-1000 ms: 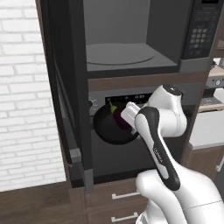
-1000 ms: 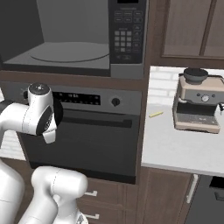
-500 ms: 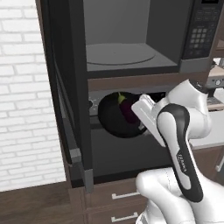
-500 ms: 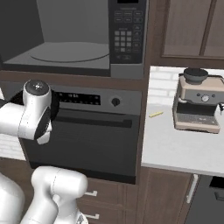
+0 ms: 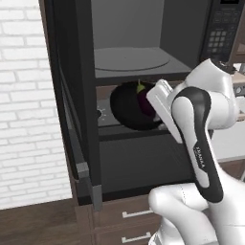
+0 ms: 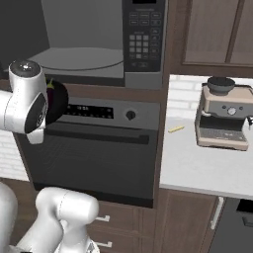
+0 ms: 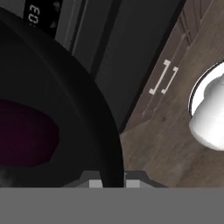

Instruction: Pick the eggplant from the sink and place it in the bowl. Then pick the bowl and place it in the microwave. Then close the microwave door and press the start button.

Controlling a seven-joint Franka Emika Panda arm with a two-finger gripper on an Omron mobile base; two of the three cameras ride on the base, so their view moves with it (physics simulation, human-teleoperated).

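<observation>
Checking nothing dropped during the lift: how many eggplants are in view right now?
1. The eggplant lies inside the bowl that the tool holds, just below the open microwave. None elsewhere that I can see.

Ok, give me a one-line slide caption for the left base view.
End effector holds the black bowl with the eggplant just below the open microwave cavity.

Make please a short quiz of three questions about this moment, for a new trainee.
1. True or false: the eggplant lies in the bowl.
2. The microwave door is: A) open B) shut.
3. What does the gripper hold?

Key:
1. True.
2. A; it is swung out to the left and the microwave cavity shows its turntable.
3. The bowl, by its rim, in front of the wall oven.
</observation>
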